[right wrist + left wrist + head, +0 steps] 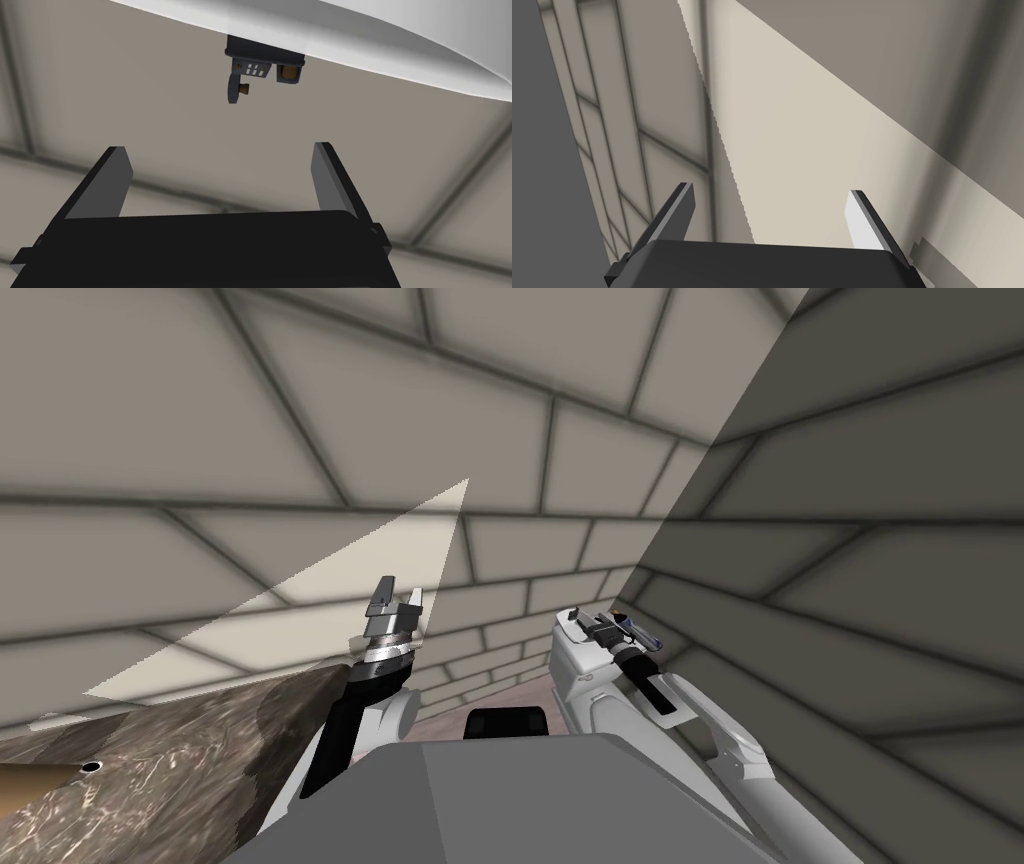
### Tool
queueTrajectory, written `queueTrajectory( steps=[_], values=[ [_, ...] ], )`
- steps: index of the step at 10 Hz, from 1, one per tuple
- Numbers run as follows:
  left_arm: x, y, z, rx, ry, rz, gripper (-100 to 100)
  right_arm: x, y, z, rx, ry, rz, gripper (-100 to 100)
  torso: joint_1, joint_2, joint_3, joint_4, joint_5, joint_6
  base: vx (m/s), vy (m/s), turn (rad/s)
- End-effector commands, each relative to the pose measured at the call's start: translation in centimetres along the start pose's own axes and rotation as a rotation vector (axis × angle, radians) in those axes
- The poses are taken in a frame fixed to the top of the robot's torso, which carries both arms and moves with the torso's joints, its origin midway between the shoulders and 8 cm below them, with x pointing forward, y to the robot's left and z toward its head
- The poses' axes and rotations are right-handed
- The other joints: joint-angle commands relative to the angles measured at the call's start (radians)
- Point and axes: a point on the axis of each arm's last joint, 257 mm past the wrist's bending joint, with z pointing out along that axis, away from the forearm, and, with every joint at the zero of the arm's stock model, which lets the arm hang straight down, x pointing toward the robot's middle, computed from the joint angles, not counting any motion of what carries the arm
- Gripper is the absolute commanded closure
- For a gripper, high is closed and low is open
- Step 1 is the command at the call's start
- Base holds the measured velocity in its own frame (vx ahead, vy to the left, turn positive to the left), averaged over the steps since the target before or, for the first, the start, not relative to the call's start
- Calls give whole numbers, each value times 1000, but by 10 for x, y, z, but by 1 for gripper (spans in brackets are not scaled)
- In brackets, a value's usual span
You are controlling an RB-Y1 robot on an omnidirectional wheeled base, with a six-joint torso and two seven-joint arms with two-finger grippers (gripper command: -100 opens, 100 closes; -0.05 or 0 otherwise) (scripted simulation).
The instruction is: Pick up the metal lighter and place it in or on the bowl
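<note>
The lighter (262, 67) is a small dark grey case with its cap flipped open and brass-coloured parts showing. It lies just beyond my right gripper (220, 147), apart from both fingers. Its far end is hidden by a white curved rim (400, 45), which looks like the bowl. The right gripper is open and holds nothing. In the head view the right gripper (605, 628) sits close in front of my chest on the right. My left gripper (400, 593) is raised beside it, open and empty, with its fingers (862, 220) wide apart before a wall.
A brown marbled counter (150, 758) fills the lower left of the head view, with a small dark ring (91, 767) on it. Tiled walls (560, 448) stand close ahead and meet in a corner on the right.
</note>
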Motion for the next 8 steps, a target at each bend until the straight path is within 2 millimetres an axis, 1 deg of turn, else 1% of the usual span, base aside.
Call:
queueTrajectory(
  steps=[1,7,8],
  values=[
    [0,0,0,0,0,0,0,-9,-7,0,2,1,2,-100,0,0,0,0,0,0,18,19,-9],
    [0,0,0,0,0,0,0,-39,-18,-7,-9,1,4,-100,0,0,0,0,0,0,13,16,-10],
    [0,0,0,0,0,0,0,-36,-18,-6,-8,0,2,-100,0,0,0,0,0,0,5,7,-2]
  ],
)
